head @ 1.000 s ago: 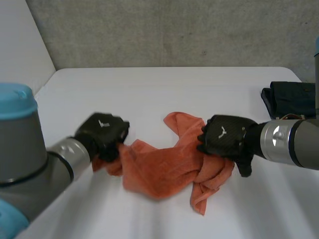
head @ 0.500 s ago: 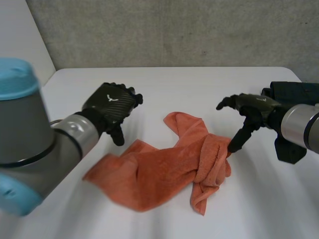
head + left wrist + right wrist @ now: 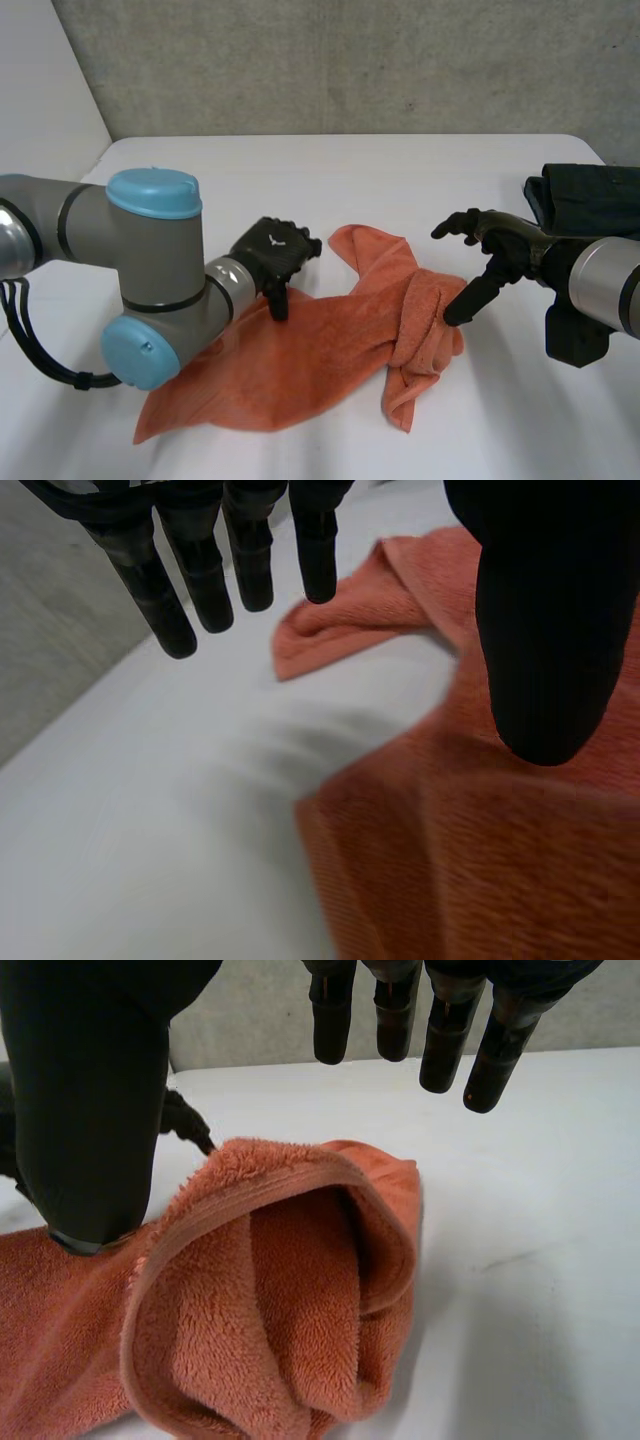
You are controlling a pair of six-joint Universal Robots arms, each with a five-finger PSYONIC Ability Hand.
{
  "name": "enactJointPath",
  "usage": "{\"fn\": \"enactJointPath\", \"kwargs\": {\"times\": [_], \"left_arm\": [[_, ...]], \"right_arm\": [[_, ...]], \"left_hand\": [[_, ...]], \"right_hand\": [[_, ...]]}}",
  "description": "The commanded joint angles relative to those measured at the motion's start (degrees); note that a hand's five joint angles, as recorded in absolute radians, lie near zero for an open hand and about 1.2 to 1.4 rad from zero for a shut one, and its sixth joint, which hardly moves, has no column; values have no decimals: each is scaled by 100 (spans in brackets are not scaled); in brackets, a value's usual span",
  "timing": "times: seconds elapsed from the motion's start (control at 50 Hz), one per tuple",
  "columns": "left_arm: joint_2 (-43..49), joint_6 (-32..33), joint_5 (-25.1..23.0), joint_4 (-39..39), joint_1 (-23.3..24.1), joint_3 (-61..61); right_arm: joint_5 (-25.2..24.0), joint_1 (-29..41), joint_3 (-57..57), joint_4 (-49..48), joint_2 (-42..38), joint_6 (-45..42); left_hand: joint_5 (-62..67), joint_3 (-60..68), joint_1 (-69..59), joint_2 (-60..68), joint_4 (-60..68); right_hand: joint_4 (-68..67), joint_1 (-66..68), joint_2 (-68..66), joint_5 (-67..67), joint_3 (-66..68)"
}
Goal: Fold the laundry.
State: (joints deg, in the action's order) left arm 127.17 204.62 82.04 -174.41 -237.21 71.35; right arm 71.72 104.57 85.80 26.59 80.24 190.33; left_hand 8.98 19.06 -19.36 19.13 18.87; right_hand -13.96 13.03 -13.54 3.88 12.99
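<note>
1. The orange towel [image 3: 330,350] lies crumpled on the white tabletop [image 3: 350,170], in the lower middle of the head view. Its left part is spread rather flat toward the lower left, and its right part is bunched into a thick rolled lump.
2. The left hand [image 3: 272,248] is at the upper left edge of the towel. In its wrist view the fingers [image 3: 200,570] are straight and apart and hold nothing. The thumb [image 3: 545,630] hangs over the cloth, and I cannot tell if it touches.
3. The right hand [image 3: 510,243] is at the right of the head view, just beside the bunched part. Its fingers [image 3: 440,1020] are relaxed and spread, with nothing inside. Its thumb points down to the lump, very near to it.
4. A dark folded cloth [image 3: 590,190] rests at the right edge of the head view, apart from the towel.
5. I judge the step to be the spreading out of the towel, because no clean fold is made yet.
6. The next move probably needs each hand to find a corner or a hem. The right hand should pinch the outer layer of the lump and pull it outward to open it. Taking several layers together would keep the lump closed.
</note>
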Motion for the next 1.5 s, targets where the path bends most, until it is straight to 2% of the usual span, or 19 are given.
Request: {"fn": "enactJointPath", "kwargs": {"times": [0.02,0.14,0.2,0.32,0.4,0.48,0.5,0.52,0.64,0.74,0.8,0.9,0.98,1.1,1.2,1.32,1.38,1.44,1.5], "left_arm": [[9,-45,128,539,-1,54],[-17,-212,496,855,-18,133],[-26,-212,585,856,-27,160],[27,-203,611,856,-45,160],[141,-186,585,838,-36,151],[220,-168,576,742,-45,46],[220,-159,576,689,-53,19],[220,-133,585,523,-54,-59],[124,34,751,-479,-141,-350],[-331,604,1067,-1847,-317,-753],[-614,746,1165,-2482,-300,-903],[-1324,746,1253,-4010,-308,-904],[-1659,720,1323,-4540,-247,-659],[-1933,597,1323,-4532,-291,53],[-1959,570,1332,-4366,-282,993],[-1950,562,1350,-3795,-247,2311],[-1994,553,1376,-3322,-221,2882],[-2038,561,1437,-2881,-194,3147],[-2056,535,1578,-2187,-89,3262]], "right_arm": [[465,238,278,-259,-104,-163],[1202,519,717,-1067,-420,-829],[1405,651,823,-1226,-509,-1120],[1441,766,859,-1384,-746,-1165],[1406,784,771,-1428,-913,-1148],[1397,871,587,-1490,-966,-1148],[1397,924,473,-1551,-1018,-1165],[1397,933,411,-1604,-1053,-1183],[1301,898,-396,-1929,-1308,-1428],[1318,924,-1861,-1991,-1519,-2393],[1318,942,-2637,-2192,-1563,-2685],[1301,951,-3710,-3577,-1608,-3107],[1091,951,-3887,-4388,-1503,-3160],[238,995,-3677,-4198,-1335,-3125],[-272,1012,-3247,-3269,-1440,-3160],[-483,1012,-2772,-2002,-1941,-3300],[-510,1021,-2455,-1290,-2231,-3669],[-510,1021,-2113,-885,-2407,-4151],[-501,1039,-1928,-901,-2469,-4355]], "left_hand": [[973,965,-935,959,985],[1108,1101,-1070,1094,1120],[1175,1167,-1137,1160,1186],[2149,2141,-2111,2134,2161],[3544,3536,-3506,3529,3556],[5915,5907,-5877,5900,5926],[6100,6092,-6062,6086,6112],[6102,6094,-6064,6087,6113],[6102,6094,-6064,6087,6113],[6102,6094,-6064,6087,6113],[6102,6094,-6064,6087,6113],[6102,6094,-6064,6087,6113],[6102,6094,-6064,6087,6113],[6102,6094,-6064,6087,6113],[6102,6094,-6064,6087,6113],[6102,6094,-6064,6087,6113],[6102,6094,-6064,6087,6113],[6102,6094,-6064,6087,6113],[6102,6094,-6064,6087,6113]], "right_hand": [[102,-9,60,-94,-5],[-871,964,-913,879,968],[-1443,1536,-1485,1451,1540],[-2236,2328,-2278,2243,2333],[-2707,2800,-2749,2715,2804],[-4619,4711,-4661,4626,4716],[-6174,6267,-6216,6182,6271],[-6600,6693,-6642,6608,6697],[-6604,6697,-6646,6612,6701],[-6604,6697,-6646,6612,6701],[-6604,6697,-6646,6612,6701],[-6604,6697,-6646,6612,6701],[-6604,6697,-6646,6612,6701],[-6604,6697,-6646,6612,6701],[-6604,6697,-6646,6612,6701],[-6604,6697,-6646,6612,6701],[-6604,6697,-6646,6612,6701],[-6604,6697,-6646,6612,6701],[-6604,6697,-6646,6612,6701]]}}
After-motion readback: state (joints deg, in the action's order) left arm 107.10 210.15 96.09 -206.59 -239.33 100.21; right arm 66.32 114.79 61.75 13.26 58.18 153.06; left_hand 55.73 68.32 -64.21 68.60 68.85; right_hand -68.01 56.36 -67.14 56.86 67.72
